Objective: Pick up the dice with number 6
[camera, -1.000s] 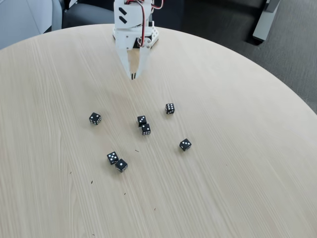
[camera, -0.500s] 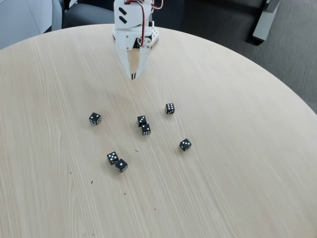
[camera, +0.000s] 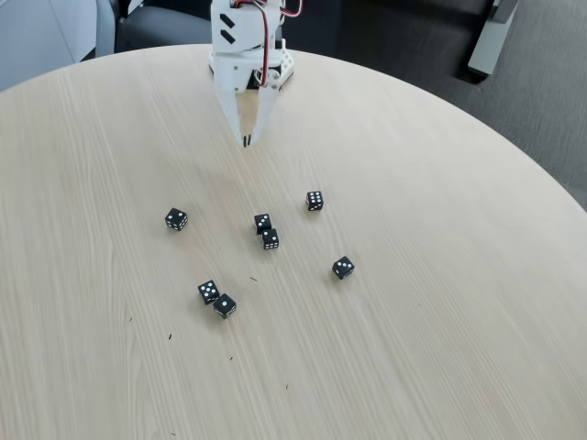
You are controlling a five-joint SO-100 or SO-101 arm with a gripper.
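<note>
We see the white gripper (camera: 246,142) hanging above the round wooden table (camera: 440,275) near its far edge, its two fingers drawn together to a narrow point and holding nothing. Taking the dice with number 6 (camera: 315,201) as our landmark, the claw sits up and to its left in the fixed view, well apart. Left of that die, two black dice (camera: 267,231) touch corner to corner; farther left lies a lone die (camera: 176,219). Below and right rests another (camera: 343,268), and far down-left a touching pair (camera: 216,299).
</note>
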